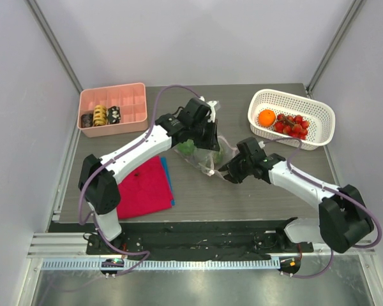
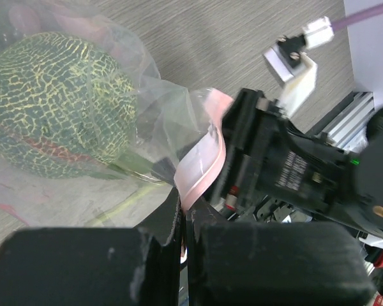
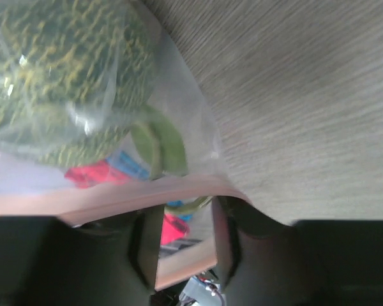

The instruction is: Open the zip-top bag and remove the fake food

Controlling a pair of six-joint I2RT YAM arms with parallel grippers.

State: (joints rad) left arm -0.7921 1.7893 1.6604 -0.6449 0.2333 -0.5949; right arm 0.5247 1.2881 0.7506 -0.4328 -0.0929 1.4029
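Observation:
The clear zip-top bag (image 1: pixel 206 152) is held up off the table at mid-table. A green netted vegetable (image 2: pixel 54 105) and a long green piece (image 3: pixel 161 143) are inside it. My left gripper (image 1: pixel 201 129) is at the bag's top and is shut on its pale pink zip strip (image 2: pixel 201 166), pinched between the fingertips. My right gripper (image 1: pixel 232 169) is at the bag's lower right edge. Its jaws stand apart, and the zip strip (image 3: pixel 115 197) runs across its fingertips (image 3: pixel 150 236). An orange ball (image 1: pixel 266 117) and red berries (image 1: pixel 293 125) lie in the white basket (image 1: pixel 319 134).
A pink tray (image 1: pixel 131 95) with small brown, yellow and black rolls stands at the back left. A red cloth (image 1: pixel 143 186) over a blue sheet lies at the front left. The right arm's body (image 2: pixel 293 172) is close to the left gripper.

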